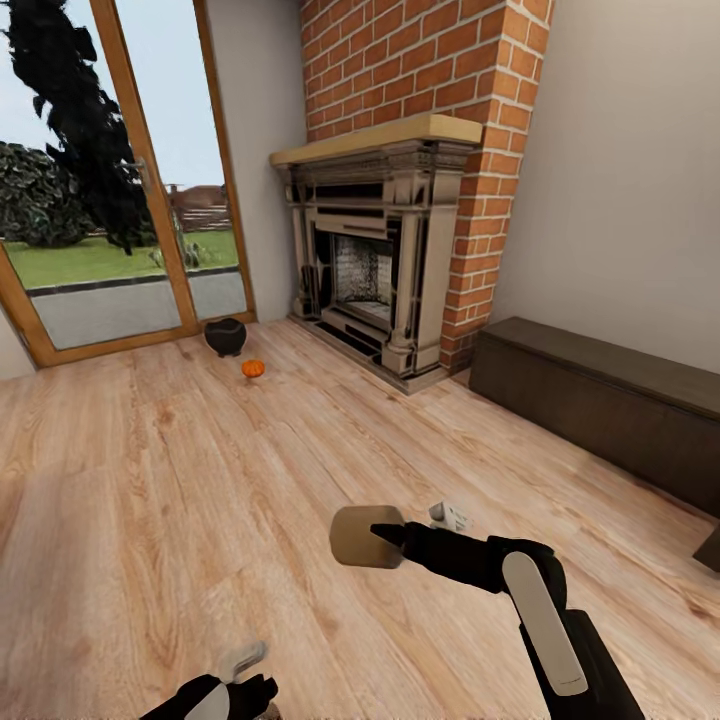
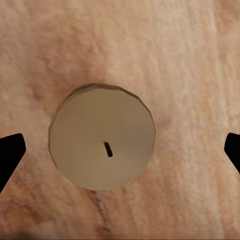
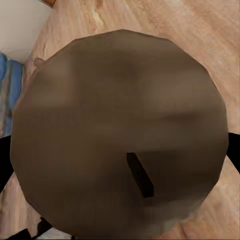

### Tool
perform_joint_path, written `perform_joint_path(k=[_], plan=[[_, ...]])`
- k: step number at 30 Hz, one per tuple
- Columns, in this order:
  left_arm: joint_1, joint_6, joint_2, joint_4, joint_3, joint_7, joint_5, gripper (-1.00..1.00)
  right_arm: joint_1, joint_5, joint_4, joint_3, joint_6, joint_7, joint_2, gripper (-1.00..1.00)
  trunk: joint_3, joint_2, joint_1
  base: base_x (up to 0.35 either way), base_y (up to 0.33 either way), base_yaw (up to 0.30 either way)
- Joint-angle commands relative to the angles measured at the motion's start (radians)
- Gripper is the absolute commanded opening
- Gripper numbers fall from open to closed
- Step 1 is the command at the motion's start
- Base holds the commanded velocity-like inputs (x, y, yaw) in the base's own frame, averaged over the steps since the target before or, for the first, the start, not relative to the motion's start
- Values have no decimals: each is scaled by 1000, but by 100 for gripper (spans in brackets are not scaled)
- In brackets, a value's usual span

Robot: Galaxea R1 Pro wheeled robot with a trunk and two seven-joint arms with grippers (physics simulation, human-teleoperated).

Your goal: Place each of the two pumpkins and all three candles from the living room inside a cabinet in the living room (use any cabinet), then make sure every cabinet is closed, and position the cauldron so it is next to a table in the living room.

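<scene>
Candle (image 3: 120,135) in my right tool (image 1: 392,535), held tight, wick end facing wrist camera. Left tool (image 2: 120,150) wide open, straight above second candle (image 2: 102,142) standing on floor (image 1: 150,480); long axis points up at tool. Left arm nearer that one. Pumpkin (image 1: 253,368) and cauldron (image 1: 226,336) far ahead, left of fireplace (image 1: 375,270). Cabinet (image 1: 600,400) right of fireplace, shut.

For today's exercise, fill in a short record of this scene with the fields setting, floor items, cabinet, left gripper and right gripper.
setting: wood-floored room with a brick fireplace and a glass door
floor items: black cauldron with one orange pumpkin close beside it, near the door
cabinet: long dark unit against the right wall, fronts shut
left gripper: open, above a candle standing on the floor
right gripper: shut on another candle, lifted off the floor
</scene>
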State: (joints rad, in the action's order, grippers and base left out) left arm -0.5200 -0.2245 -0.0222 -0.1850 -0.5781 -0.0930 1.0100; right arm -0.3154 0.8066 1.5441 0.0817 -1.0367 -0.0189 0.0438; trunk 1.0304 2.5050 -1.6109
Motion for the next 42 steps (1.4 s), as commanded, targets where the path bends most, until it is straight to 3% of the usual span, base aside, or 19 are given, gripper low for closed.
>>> perform_joint_path(k=[1,6,19,30,38,42], plan=[[0,-4,-1,-4,-8,-8,10,100,-1,-7,1,-1,-4,-39,-5,-100,5,1,0,0,0,0],[0,-4,-1,-4,-8,-10,10,100,-1,-7,1,-5,-5,-122,-23,-100,24,2,-2,0,0,0],[0,-4,-1,-4,-8,-10,9,100,-1,-9,-1,-10,-3,-133,-25,-100,75,5,-8,0,0,0],[0,-1,-2,-4,-9,-10,1,100,-1,-9,-2,-8,-3,-133,-25,-100,75,5,-8,0,0,0],[-1,45,-4,-9,-16,-7,-2,100,-1,-9,-2,-4,-3,-133,-25,-100,75,5,-8,0,0,0],[-33,39,-14,-22,-15,-13,-2,100,-1,-11,-3,-5,-3,-133,-25,-100,75,5,-8,0,0,0]])
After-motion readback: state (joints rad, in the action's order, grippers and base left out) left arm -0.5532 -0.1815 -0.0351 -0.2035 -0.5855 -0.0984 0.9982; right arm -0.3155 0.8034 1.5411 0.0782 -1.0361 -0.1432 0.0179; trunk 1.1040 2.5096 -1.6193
